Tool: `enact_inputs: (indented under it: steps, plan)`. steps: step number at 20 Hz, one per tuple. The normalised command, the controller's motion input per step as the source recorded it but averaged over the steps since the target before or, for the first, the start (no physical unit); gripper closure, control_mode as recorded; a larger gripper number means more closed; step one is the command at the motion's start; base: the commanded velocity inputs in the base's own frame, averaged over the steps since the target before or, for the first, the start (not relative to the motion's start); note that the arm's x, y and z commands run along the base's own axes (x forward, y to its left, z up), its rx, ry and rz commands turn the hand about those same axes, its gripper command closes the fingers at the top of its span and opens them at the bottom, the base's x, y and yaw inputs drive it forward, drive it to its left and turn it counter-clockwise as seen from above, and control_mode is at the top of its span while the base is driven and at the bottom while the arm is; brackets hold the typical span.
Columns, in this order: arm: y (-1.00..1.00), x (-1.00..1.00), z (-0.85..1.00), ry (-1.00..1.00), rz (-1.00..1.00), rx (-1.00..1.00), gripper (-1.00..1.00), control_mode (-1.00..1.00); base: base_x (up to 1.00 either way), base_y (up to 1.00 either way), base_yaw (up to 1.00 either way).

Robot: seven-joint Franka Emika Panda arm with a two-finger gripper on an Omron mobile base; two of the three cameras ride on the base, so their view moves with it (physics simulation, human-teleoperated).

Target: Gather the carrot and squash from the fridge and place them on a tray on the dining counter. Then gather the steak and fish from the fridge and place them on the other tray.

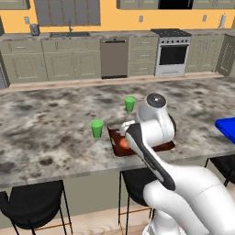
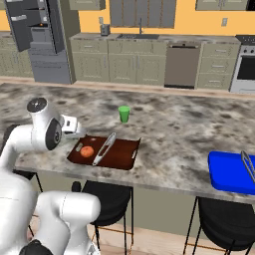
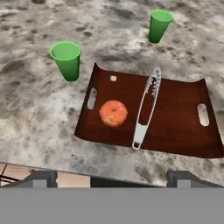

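On the brown tray [image 3: 175,127] at the near edge of the worktop [image 3: 39,109] lies a round orange thing [image 3: 113,113], too blurred to tell whether it is the squash or the carrot, with metal tongs [image 3: 146,107] just right of it. Two green cups [image 3: 66,59] stand beyond the tray. The hand [image 3: 111,178] hovers near the tray's near side, fingers wide apart, holding nothing. In the left base view the arm hides most of the tray. A blue tray [image 2: 231,174] sits far right, cut off by the picture's edge.
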Motion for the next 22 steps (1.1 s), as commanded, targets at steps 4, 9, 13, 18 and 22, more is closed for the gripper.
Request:
enact_inputs:
  steps: [4, 9, 13, 18, 22]
  plan:
    - [0.00, -1.00, 0.76, -0.30, 0.00, 0.00, -1.00, -1.00, 0.00, 0.00, 0.00]
    - [0.00, -1.00, 0.82, -0.26, 0.00, 0.00, -1.00, -1.00, 0.00, 0.00, 0.00]
    - [0.03, -0.59, 0.35, -0.12, 0.00, 0.00, -1.00, -1.00, 0.00, 0.00, 0.00]
    - [0.00, -0.03, 0.00, 0.00, 0.00, 0.00, -1.00, -1.00, 0.00, 0.00, 0.00]
    - [0.02, -0.10, -0.01, -0.01, 0.00, 0.00, -1.00, 1.00, -0.33, 0.47, 0.00]
